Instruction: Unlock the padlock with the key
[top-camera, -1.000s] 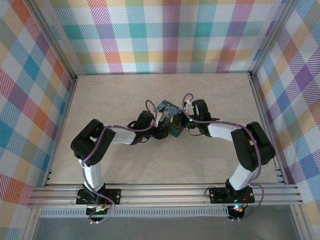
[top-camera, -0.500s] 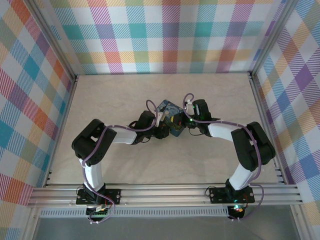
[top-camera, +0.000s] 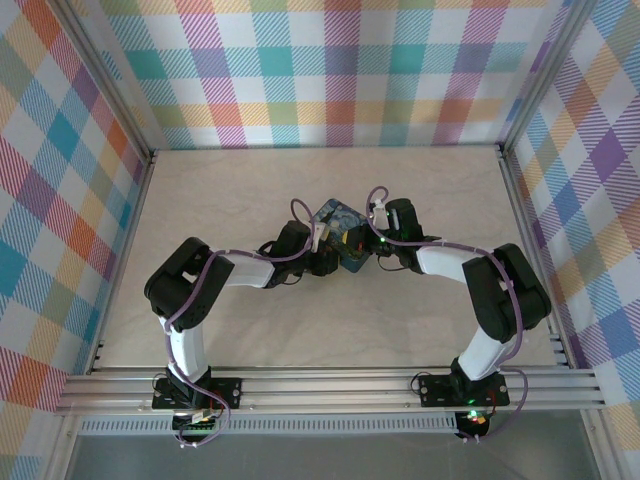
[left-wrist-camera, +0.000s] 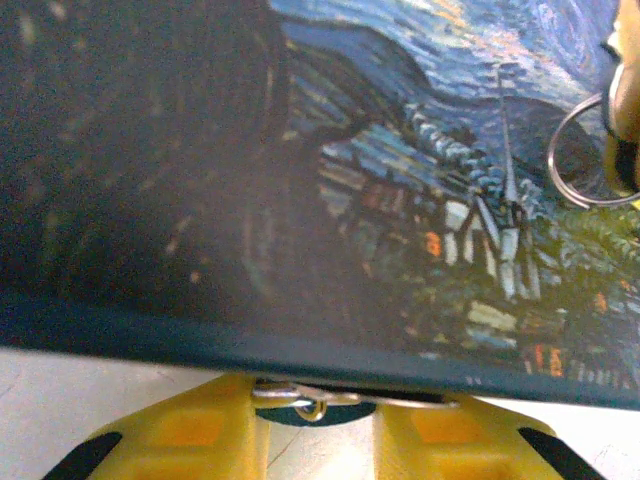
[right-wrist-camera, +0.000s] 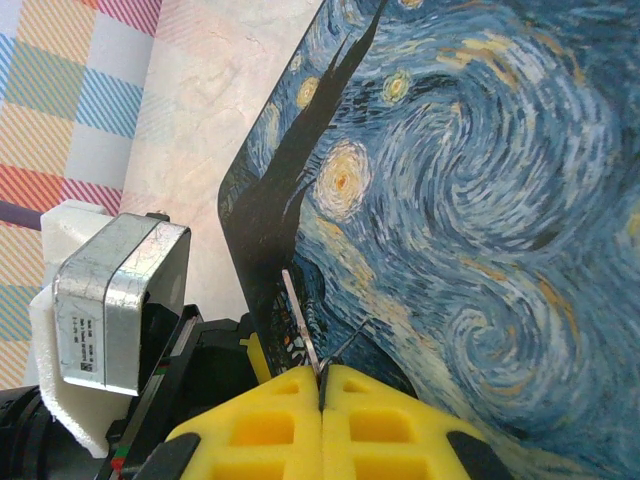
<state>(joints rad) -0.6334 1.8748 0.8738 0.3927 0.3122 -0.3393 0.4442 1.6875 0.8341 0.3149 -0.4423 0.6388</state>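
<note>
Step in hand: the key is judged to be on its way to the keyhole, and insertion is not yet made.
Landmark: the painted tin box (top-camera: 336, 214) lies near the middle of the table (top-camera: 230, 190).
Padlock: a blurred silvery loop over a dark-blue bit is seen at the tin box's lower edge and is taken to be the padlock (left-wrist-camera: 308, 402).
Left pincer: the left pincer (left-wrist-camera: 312, 440) is closed about the padlock just below the tin box's edge, with a yellow finger on either side.
Key: the key (right-wrist-camera: 299, 318), a thin grey sliver, is held above the tin box's lid near its dark corner.
Right pincer: the right pincer (right-wrist-camera: 322, 385) is pressed together on the key's base.
Key ring: a wire key ring (left-wrist-camera: 585, 150) is seen over the lid.
Arm pose: both arms are bent at the elbow and reached inward, so the tin box is met from its left and right sides.
Doing it well: the padlock should be kept steady with its keyhole turned outward. The key should be brought down from the lid to that edge, lined up with the slot, and pushed in gently before it is turned.
</note>
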